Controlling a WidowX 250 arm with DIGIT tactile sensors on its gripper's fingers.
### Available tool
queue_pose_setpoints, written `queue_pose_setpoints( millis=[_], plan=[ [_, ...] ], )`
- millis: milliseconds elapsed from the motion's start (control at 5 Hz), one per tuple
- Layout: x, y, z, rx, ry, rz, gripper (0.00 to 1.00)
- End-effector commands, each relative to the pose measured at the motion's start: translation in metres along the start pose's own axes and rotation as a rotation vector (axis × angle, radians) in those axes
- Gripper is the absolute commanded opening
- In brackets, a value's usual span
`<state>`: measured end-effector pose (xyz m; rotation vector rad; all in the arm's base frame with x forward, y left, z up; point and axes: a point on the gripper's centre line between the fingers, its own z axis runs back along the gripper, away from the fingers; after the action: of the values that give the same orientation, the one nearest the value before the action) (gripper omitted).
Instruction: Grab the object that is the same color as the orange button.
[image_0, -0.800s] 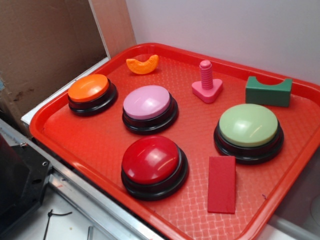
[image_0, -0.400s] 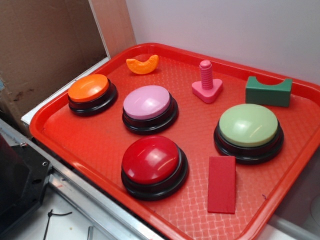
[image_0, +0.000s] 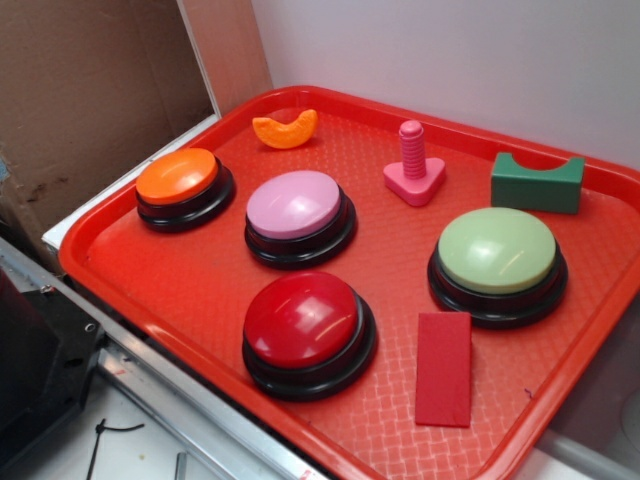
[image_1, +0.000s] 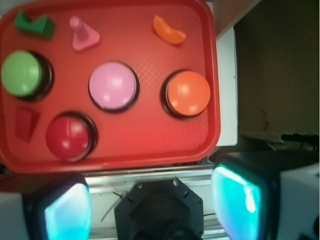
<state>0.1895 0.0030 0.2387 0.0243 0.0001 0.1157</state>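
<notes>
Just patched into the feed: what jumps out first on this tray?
Four domed buttons dominate the red tray: the orange button at its left edge, pink mid-tray, red nearest the front, green at right. The orange crescent block lies alone near the back rim, behind the orange button.

Plain white wall (image_0: 450, 60) behind, evenly lit, brown cardboard panel (image_0: 90, 90) at left with dark scuff marks, white ledge (image_0: 120, 175) below it, metal rail (image_0: 190, 400) along the front edge, black cable (image_0: 105, 432) on pale surface below.
</notes>
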Motion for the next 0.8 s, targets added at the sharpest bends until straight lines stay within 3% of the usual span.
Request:
queue_pose_setpoints(
  millis=[0, 200, 400, 600],
  plan=[
    [0.075, 0.021, -0.006, 0.122, -0.019, -0.244, 1.0],
    [0.098, 0.034, -0.026, 0.184, 0.01, -0.499, 1.0],
    [0.111, 0.036, -0.049, 0.189, 0.022, -0.685, 1.0],
    [0.126, 0.044, -0.082, 0.154, 0.039, -0.729, 1.0]
  ],
)
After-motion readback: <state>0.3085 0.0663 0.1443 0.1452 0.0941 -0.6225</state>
